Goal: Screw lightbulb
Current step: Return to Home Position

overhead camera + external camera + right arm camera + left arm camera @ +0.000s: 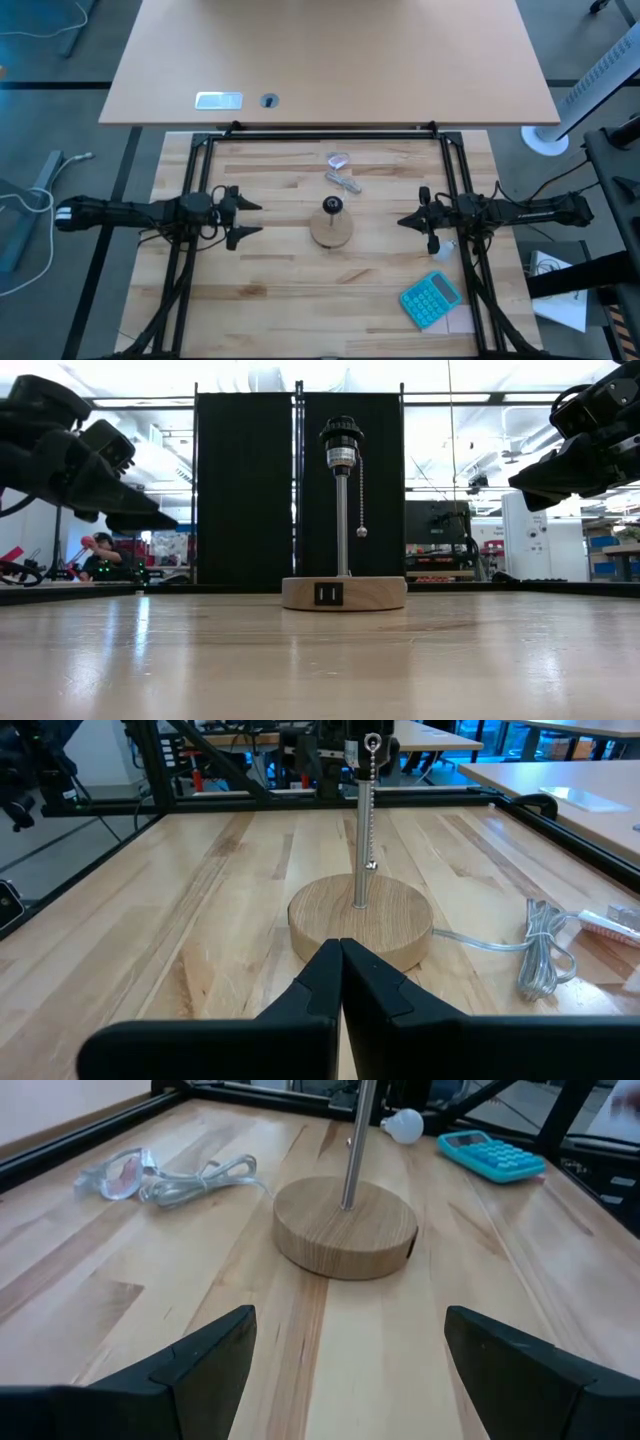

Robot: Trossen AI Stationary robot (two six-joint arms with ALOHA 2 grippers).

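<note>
My left fingers [250, 206] spread, right fingers [410, 220] pressed together, both clear of the lamp [335, 232]. The lightbulb [447, 248] lies loose on the bench [280, 300] near my right fingers. One low swing could send it rolling!

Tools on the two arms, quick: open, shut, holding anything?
Left tool: open, empty.
Right tool: shut, holding nothing; the lightbulb lies loose nearby.

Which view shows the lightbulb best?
Left wrist view: the lightbulb lies on the table beyond the lamp base. High view shows only a white speck beside the right arm; low and right wrist views show none.
</note>
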